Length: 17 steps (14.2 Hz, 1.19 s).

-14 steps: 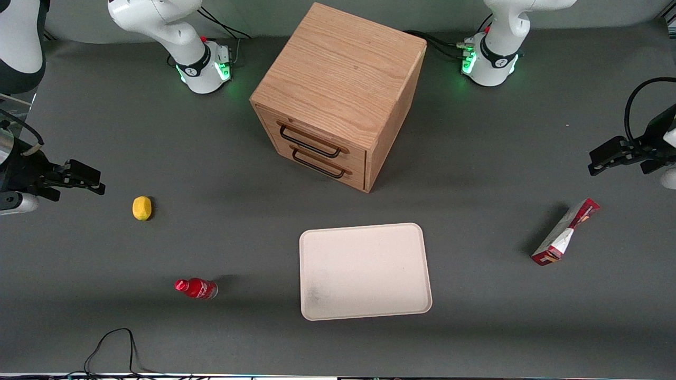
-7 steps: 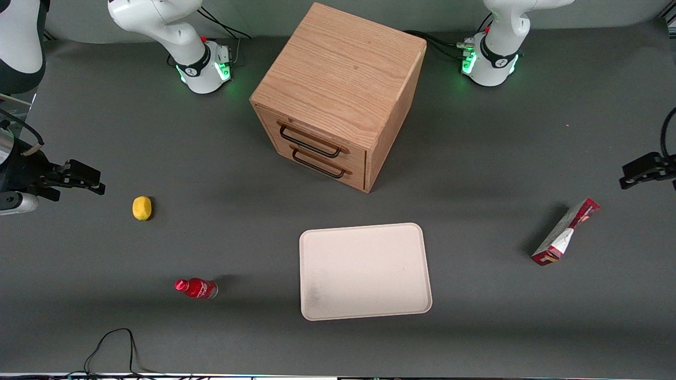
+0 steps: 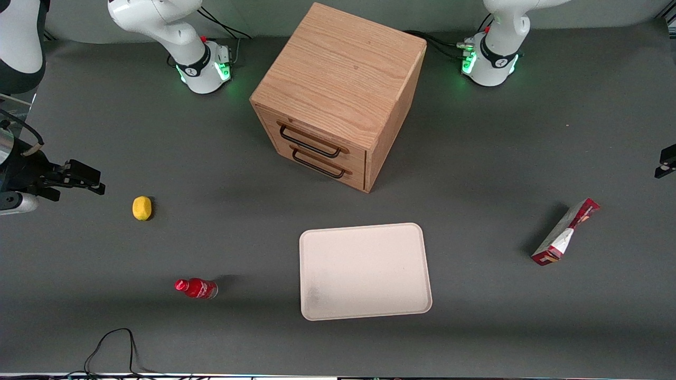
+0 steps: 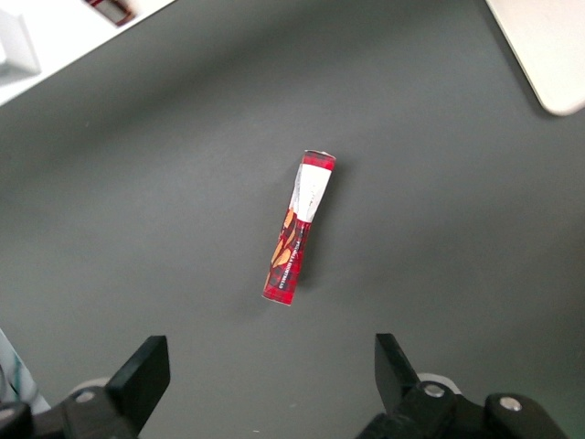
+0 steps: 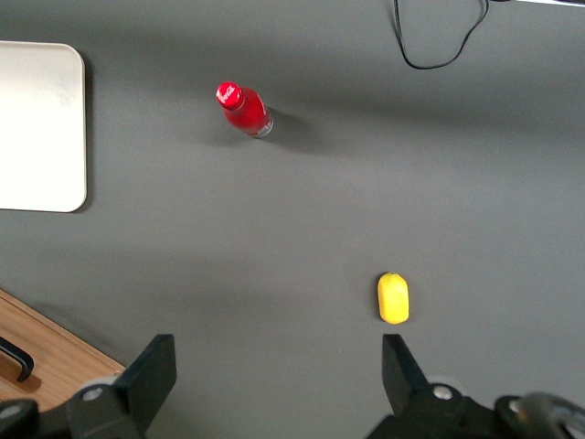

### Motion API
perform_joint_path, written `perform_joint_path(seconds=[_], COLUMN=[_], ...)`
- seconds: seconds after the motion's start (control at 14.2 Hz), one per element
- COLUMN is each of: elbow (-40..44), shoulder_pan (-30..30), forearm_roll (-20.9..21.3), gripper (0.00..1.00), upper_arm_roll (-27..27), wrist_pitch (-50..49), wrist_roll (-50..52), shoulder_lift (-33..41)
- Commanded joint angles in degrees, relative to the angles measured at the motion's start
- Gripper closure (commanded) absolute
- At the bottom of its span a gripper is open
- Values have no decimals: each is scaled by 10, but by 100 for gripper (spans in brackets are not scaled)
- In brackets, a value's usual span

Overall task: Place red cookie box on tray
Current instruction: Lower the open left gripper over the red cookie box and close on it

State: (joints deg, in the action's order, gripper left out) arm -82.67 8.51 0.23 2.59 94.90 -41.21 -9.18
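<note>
**Tool spread above cookie box, box on bench away from tray**

Red cookie box (image 3: 565, 232) lies on the grey bench (image 3: 475, 158) toward the working arm's end, well apart from the tray (image 3: 364, 272). Long axis runs slantwise; one end sits nearer the front camera than the other. White and orange patches show on its upper face in the wrist view (image 4: 299, 227).

Tool (image 4: 272, 375) hangs over the bench with its two fingers (image 4: 142, 375) spread wide, nothing between them. In the wrist view the box lies free of both fingers, not touched, roughly in line with the gap between them. From the front only a dark sliver of the tool (image 3: 666, 161) shows at the frame edge, farther from the camera than the box; its height over the bench is hard to judge from here.

Tray: cream, rounded corners, low rim, flat on the bench in front of the wooden drawer cabinet (image 3: 338, 95). One rounded corner of it shows in the wrist view (image 4: 548, 55).

Toward the parked arm's end: a yellow lemon-like fruit (image 3: 141, 208) and a small red bottle (image 3: 196, 288), the bottle nearer the camera.
</note>
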Motion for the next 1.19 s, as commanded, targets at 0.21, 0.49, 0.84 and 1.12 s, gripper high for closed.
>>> perform_joint_path(seconds=[0.21,0.49,0.84,1.12], elbow=[-14,-41,-137,-217], shoulder_pan=[-4,1,0,2], forearm_roll=[20,20,18,18], gripper=[0,0,0,0], upper_arm_roll=[-11,-10,-10,-9], wrist_pitch=[-4,24,166,314], wrist_roll=[-148,-149,-155,-155], shoulder_lift=[7,-42,-86,-116])
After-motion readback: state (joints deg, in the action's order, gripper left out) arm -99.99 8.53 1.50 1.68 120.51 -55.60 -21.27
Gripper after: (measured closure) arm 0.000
